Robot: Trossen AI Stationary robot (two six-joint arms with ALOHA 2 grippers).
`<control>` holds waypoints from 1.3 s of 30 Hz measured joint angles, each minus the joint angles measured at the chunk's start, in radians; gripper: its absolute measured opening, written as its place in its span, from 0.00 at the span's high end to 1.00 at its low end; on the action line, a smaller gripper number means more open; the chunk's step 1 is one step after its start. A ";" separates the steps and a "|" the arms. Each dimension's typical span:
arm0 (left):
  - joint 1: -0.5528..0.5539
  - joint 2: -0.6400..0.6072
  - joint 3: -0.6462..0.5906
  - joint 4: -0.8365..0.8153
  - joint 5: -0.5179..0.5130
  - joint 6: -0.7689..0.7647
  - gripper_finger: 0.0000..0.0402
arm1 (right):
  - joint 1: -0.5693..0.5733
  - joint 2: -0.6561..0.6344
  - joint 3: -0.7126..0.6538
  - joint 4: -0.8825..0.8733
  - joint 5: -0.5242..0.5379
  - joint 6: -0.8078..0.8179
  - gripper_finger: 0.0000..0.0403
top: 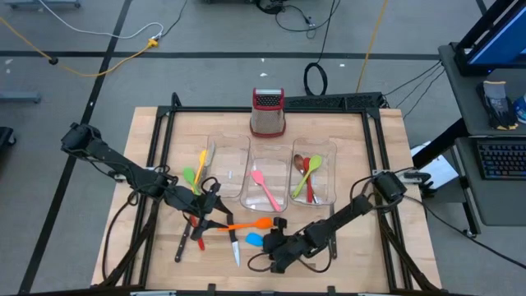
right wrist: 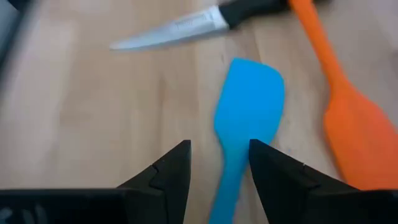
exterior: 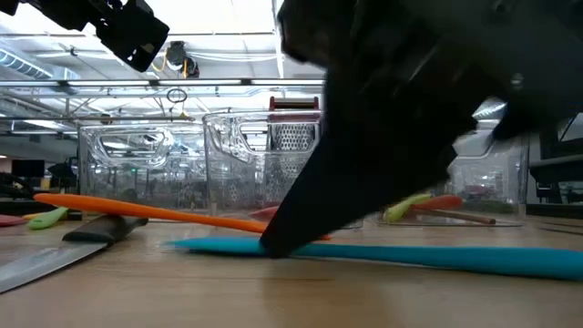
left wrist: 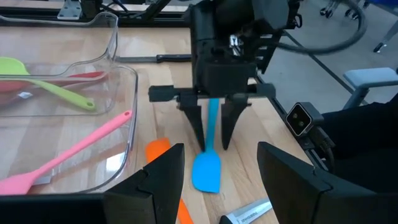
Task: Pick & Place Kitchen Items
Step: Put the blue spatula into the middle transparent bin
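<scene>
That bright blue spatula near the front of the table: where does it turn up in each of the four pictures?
High view: blue spatula lies near the table's front edge, beside the right gripper.
Low view: a long blue strip across the foreground.
Left wrist view: centre, handle between the right gripper's fingers.
Right wrist view: centre, blade ahead of the fingers.
Shared landmark: the orange spatula next to it.

Right gripper down over blue spatula, one finger each side of its handle. Orange spatula just beside. Pink spatula inside clear bin, green spoon too.
</scene>
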 joint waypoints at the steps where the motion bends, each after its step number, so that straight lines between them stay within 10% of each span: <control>1: 0.000 0.000 0.000 0.001 0.000 0.000 0.48 | -0.001 0.005 0.007 -0.012 -0.002 0.002 0.62; 17: 0.000 0.000 0.000 -0.003 0.000 0.000 0.48 | -0.024 0.052 0.019 -0.140 -0.004 0.059 0.63; 29: 0.000 0.000 0.000 -0.004 0.000 0.008 0.48 | -0.023 0.119 0.019 -0.200 0.024 0.161 0.90; 39: 0.000 0.000 0.000 -0.003 0.000 0.007 0.48 | -0.001 0.106 0.016 -0.199 0.027 0.222 0.93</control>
